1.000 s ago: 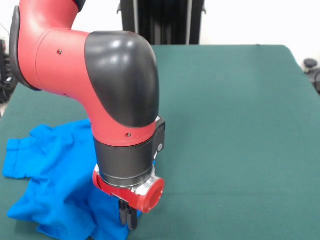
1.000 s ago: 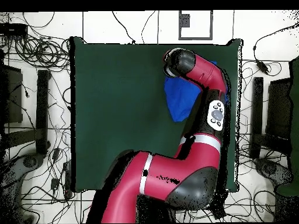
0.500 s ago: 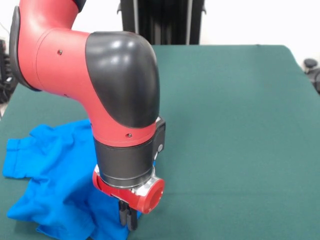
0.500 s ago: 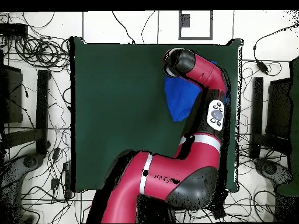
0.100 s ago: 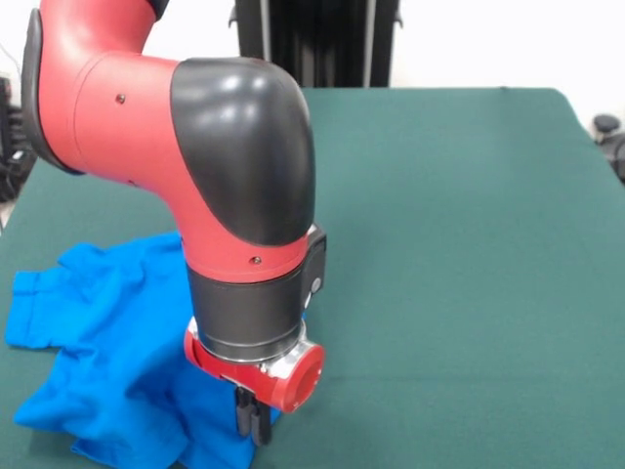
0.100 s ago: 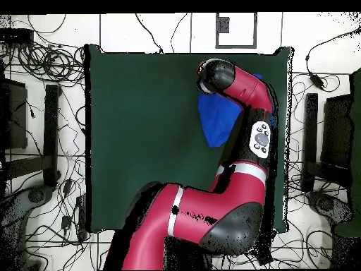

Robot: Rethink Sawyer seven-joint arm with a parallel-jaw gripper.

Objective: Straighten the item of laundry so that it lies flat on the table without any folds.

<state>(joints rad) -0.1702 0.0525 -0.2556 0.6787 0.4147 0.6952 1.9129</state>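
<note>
The big red and black arm hides a lot of the blue shirt. In the front view only the shirt's left part shows, and its bottom is cut off by the picture's lower edge. In the overhead view the arm covers most of the shirt, so only a blue patch peeks out.

The end effector points down at the shirt's right edge. Its two dark fingers sit close together, narrow, with their tips at the blue cloth. It is hard to tell if any cloth is pinched between them. The overhead view does not show it at all, since the arm is on top.

The shirt is bunched and wrinkled, with folds, and one sleeve sticks out to the left. It lies near the front left corner of the counter in the front view, close to the edges there. To the right, the dark green counter top is wide and bare.

Around the counter, the floor is pale and covered with many black cables. Dark stands are at the sides.
</note>
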